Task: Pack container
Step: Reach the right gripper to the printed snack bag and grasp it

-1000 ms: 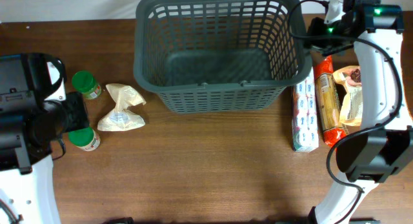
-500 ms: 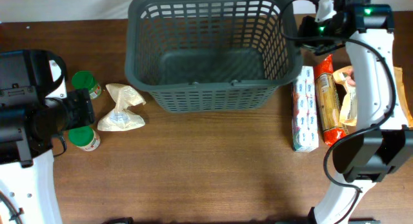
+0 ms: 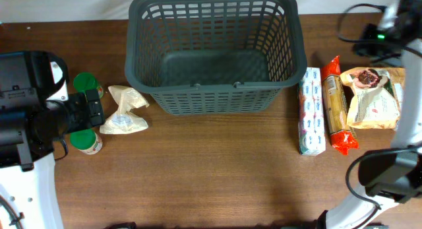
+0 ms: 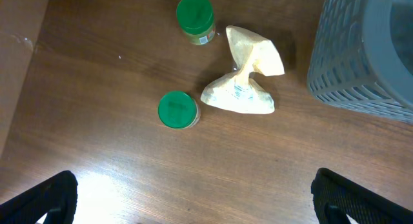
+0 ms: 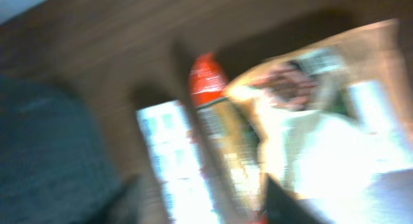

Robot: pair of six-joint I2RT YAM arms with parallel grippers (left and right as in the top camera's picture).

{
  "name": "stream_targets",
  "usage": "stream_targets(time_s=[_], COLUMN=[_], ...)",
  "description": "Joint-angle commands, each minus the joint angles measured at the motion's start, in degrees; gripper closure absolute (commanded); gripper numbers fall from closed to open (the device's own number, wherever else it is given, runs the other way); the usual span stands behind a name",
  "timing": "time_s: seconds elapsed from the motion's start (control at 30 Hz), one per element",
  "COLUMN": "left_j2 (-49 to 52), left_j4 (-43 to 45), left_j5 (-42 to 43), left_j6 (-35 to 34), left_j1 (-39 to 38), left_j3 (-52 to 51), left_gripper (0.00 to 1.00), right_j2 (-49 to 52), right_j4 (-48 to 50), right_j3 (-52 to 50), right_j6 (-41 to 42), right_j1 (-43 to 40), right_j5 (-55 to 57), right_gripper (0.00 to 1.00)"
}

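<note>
Left gripper (image 4: 200, 195): jaws wide, empty; jar (image 4: 177, 110) well below, may topple if clipped. Right gripper (image 5: 206, 203): blurred, jaws half open, any motion untellable.

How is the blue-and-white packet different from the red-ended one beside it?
The blue-and-white packet is pale and boxy; the red-ended packet is yellowish with red ends. The blue-and-white one lies nearer the basket; the red-ended one lies beside the snack bag. Both are long and lie flat.
</note>
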Motion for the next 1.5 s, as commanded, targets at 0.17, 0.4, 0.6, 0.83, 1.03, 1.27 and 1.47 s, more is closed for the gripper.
stream_targets(time_s=[0.17, 0.4, 0.6, 0.83, 1.03, 1.27, 1.47], left_j2=[0.24, 0.24, 0.24, 0.24, 0.24, 0.24, 0.24], left_j4=[-0.07, -0.07, -0.07, -0.09, -0.09, -0.07, -0.07], left_j5=[-0.42, -0.42, -0.42, -0.42, -0.42, -0.42, -0.42], left_j6=[0.11, 0.11, 0.11, 0.09, 0.11, 0.11, 0.11], left_j1=[0.35, 0.35, 0.35, 0.35, 0.35, 0.35, 0.35], left_j3=[0.13, 0.13, 0.13, 0.13, 0.13, 0.13, 0.13], left_gripper=[0.01, 0.01, 0.01, 0.01, 0.01, 0.01, 0.01], right_j2=[2.99, 7.28, 11.08, 14.43, 20.28, 29.33, 31.65], right_j4=[0.04, 4.74, 9.14, 14.40, 15.50, 12.90, 11.61], right_j3=[-3.69, -11.02, -16.59, -20.35, -20.90, -20.90, -20.96], right_j6=[-5.09, -4.85, -4.46, -4.70, -5.84, -6.12, -3.93], right_j1=[-3.34, -4.98, -7.50, -9.09, -9.03, -8.96, -8.96], right_j5=[17.44, 19.56, 20.04, 19.78, 19.93, 17.14, 14.25], right_gripper=[0.01, 0.01, 0.01, 0.01, 0.01, 0.20, 0.62])
